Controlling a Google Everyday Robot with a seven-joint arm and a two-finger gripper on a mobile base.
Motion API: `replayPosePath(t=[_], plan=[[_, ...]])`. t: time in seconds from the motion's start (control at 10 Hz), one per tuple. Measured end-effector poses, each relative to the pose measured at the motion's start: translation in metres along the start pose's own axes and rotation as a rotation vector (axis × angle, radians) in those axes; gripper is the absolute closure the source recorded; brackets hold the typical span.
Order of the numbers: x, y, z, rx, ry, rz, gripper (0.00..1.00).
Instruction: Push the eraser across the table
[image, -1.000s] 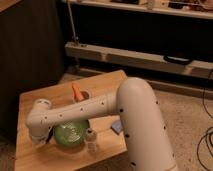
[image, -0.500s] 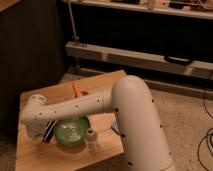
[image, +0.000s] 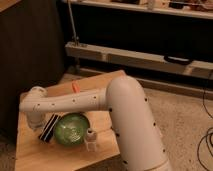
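Note:
The eraser (image: 48, 128), a flat black block with pale stripes, lies on the light wooden table (image: 35, 155) just left of the green bowl, angled toward the front-left. My white arm reaches across the table from the right. Its gripper (image: 34, 121) hangs at the arm's left end, right beside the eraser's left side. I cannot tell whether the two touch.
A round green bowl (image: 71, 129) sits mid-table under the arm. A small white bottle (image: 91, 139) stands by its front right. A small orange object (image: 75, 87) lies near the back edge. Dark shelving (image: 130, 55) runs behind the table.
The end of the arm has swung a little further left, and more of the eraser now shows beside the bowl.

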Motion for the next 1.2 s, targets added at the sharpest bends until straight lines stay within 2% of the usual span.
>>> replayPosePath(t=[0.4,0.9,1.2], plan=[[-0.021,0.022,0.016,0.022,-0.017,0.061,1.00],[-0.012,0.031,0.028,0.019,0.000,0.067,1.00],[-0.011,0.023,0.039,0.046,0.002,0.084,1.00]])
